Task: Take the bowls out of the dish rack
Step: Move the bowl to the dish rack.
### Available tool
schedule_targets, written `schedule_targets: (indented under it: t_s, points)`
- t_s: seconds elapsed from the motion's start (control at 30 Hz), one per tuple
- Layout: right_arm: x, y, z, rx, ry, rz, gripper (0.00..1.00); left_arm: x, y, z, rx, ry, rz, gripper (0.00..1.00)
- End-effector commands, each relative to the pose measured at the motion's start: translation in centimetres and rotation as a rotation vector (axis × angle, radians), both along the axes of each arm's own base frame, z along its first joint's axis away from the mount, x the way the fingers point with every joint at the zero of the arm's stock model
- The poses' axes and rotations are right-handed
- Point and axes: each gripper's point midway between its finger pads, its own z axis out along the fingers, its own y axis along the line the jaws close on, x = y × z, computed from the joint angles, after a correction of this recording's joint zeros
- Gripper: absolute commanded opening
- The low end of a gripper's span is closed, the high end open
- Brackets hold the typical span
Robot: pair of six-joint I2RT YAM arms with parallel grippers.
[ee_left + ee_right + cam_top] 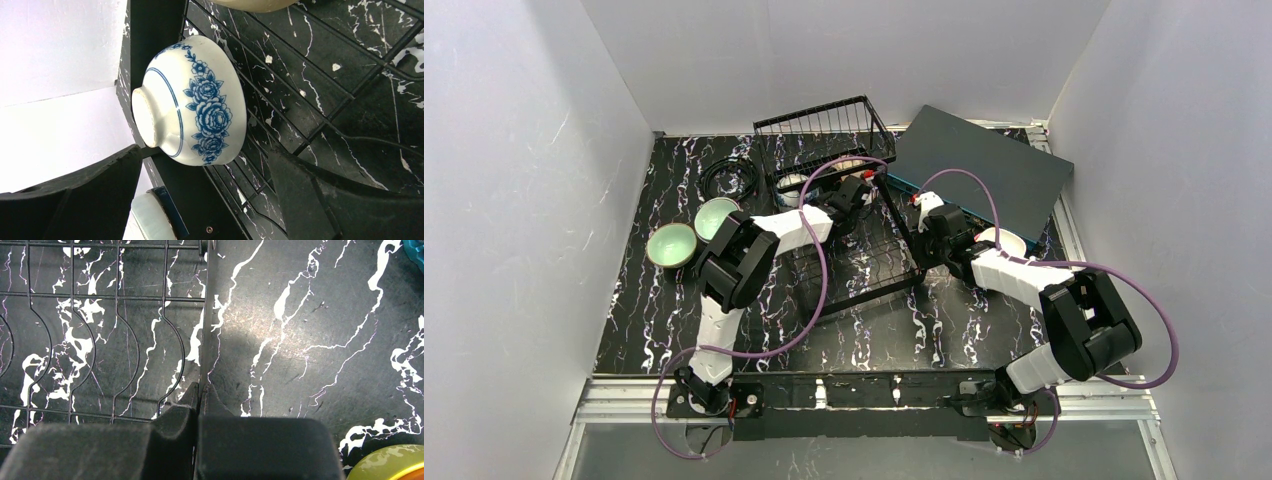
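Left fingers [320, 200] are open, spread wide inside the dish rack [864, 265]. The blue-and-white bowl [192, 100] sits just ahead of the two tips, centred on the gap. No contact visible on either side. Its rim faces the rack's wire floor and its foot ring points away from it.

Two more bowls show at the edges of the left wrist view:
- a beige bowl [255, 4], cut off by the frame, on the rack wires beyond the blue-and-white one
- a pale bowl [150, 217] low in the view near the left finger; can't tell what it rests on

Right fingers [250, 450] are closed at the rack's right edge. The rim bar runs straight into the seam between the tips, so it looks like they're pinching the rack rim. A yellow-and-orange bowl [387, 466] lies on the bench [874, 330] off to their right, not touching.

From the top camera:
- The rack is mid-bench, with its basket tier at the far end.
- Two pale green bowls [672, 245] stand upright on the bench left of the rack, just beside each other.
- A white bowl [1004, 240] is on the bench right of the rack, partly under the right arm and next to the dark box [984, 170].
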Motion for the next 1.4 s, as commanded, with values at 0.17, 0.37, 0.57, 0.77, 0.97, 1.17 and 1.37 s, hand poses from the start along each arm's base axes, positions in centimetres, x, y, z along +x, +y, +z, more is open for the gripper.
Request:
schedule_targets:
  t_s: [0.17,0.37,0.57,0.77,0.97,1.17,1.37]
  points:
    - [-1.5,1.7,0.7,0.082,0.026,0.09,0.01,-0.6,3.3,1.2,-0.01,0.003,0.043,0.92]
    - [-1.7,1.8,0.5,0.085,0.03,0.093,0.01,-0.6,2.3,2.6,0.015,-0.044,-0.003,0.9]
    - [-1.7,1.7,0.5,0.086,0.026,0.093,0.01,0.2,2.5,4.2,0.018,-0.105,0.008,0.8]
    - [-1.7,1.8,0.5,0.087,0.026,0.094,0.01,0.4,3.3,4.9,0.022,-0.12,0.027,0.77]
    - [-1.7,1.8,0.5,0.088,0.027,0.094,0.01,0.5,3.6,3.8,0.008,-0.086,0.013,0.77]
    - [-1.7,1.7,0.5,0.086,0.029,0.095,0.01,0.7,3.6,1.6,0.009,-0.038,0.004,0.76]
    - [-1.8,1.9,0.4,0.087,0.034,0.102,0.01,1.0,4.2,-0.1,0.004,0.002,0.013,0.76]
